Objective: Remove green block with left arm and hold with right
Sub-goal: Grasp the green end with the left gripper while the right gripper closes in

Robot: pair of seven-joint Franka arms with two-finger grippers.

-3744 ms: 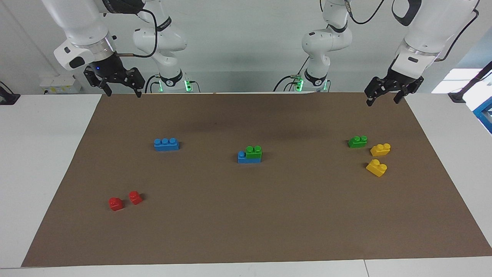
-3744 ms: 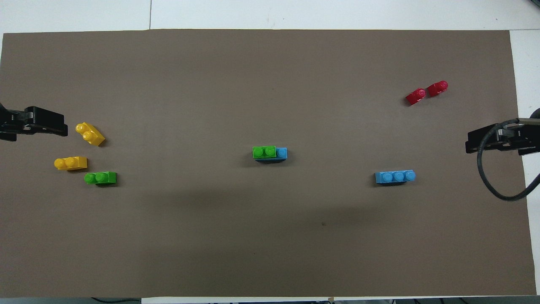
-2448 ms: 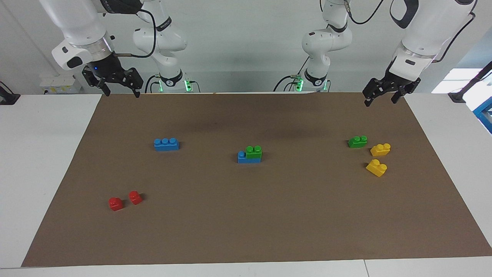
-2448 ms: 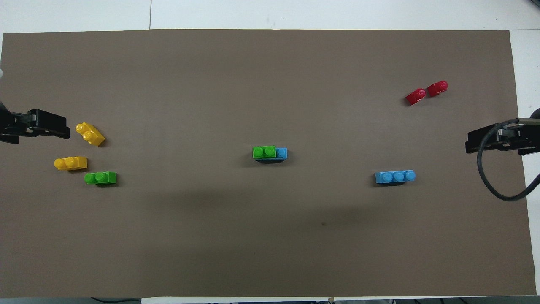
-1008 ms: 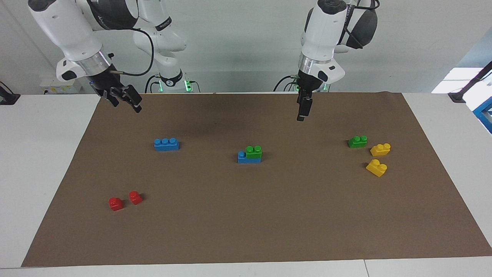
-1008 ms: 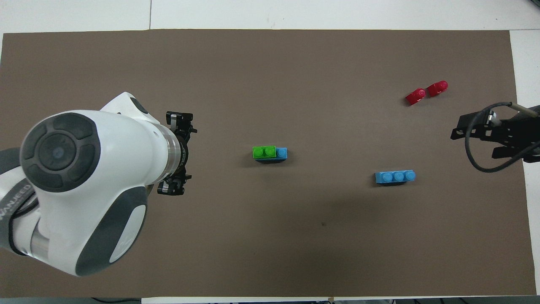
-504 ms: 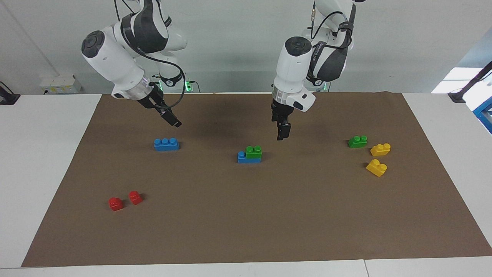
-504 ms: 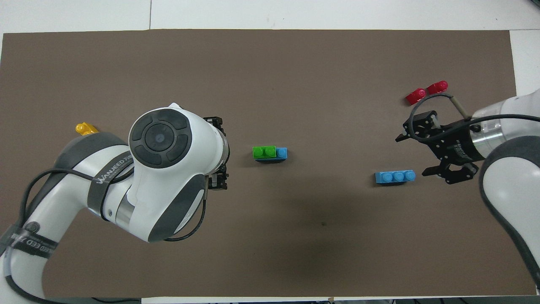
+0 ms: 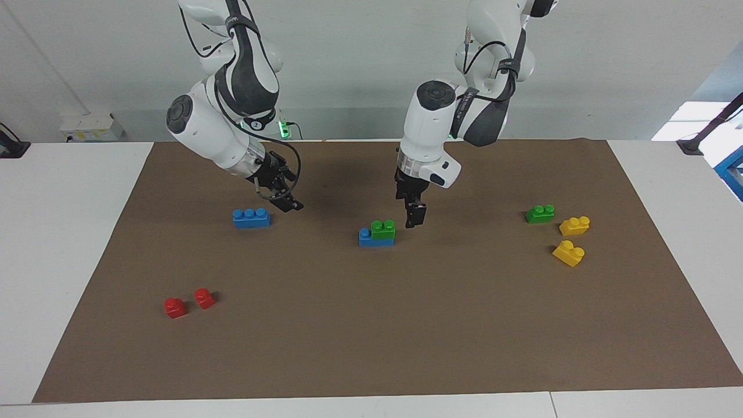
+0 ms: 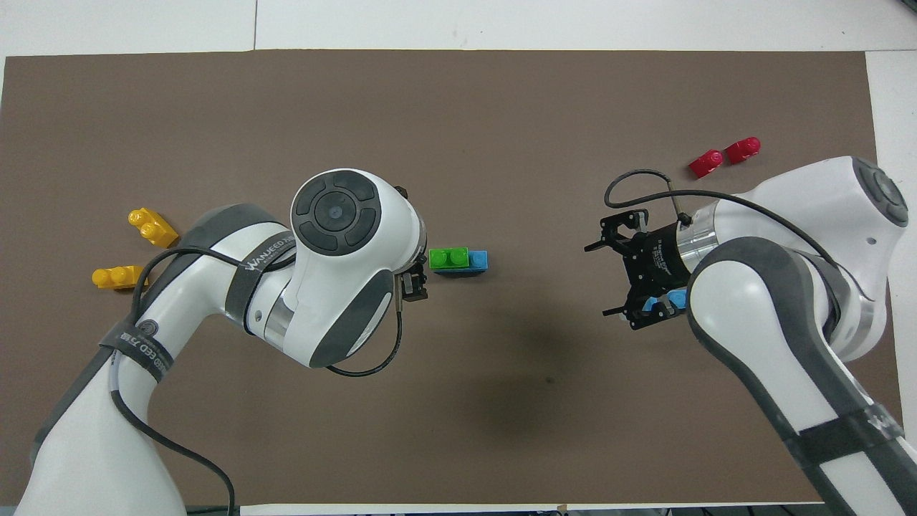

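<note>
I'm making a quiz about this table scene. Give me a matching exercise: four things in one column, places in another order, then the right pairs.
Things:
1. green block
2. red bricks
3. yellow bricks
4. left gripper

Places:
A. farthest from the robots, toward the right arm's end
B. just beside the stacked bricks
C. on top of a blue brick
D. by a loose green brick

Pairs: 1-C, 2-A, 3-D, 4-B

A robotics lab: two white arms mounted at a white table (image 9: 69, 232) with a brown mat (image 9: 371, 337).
</note>
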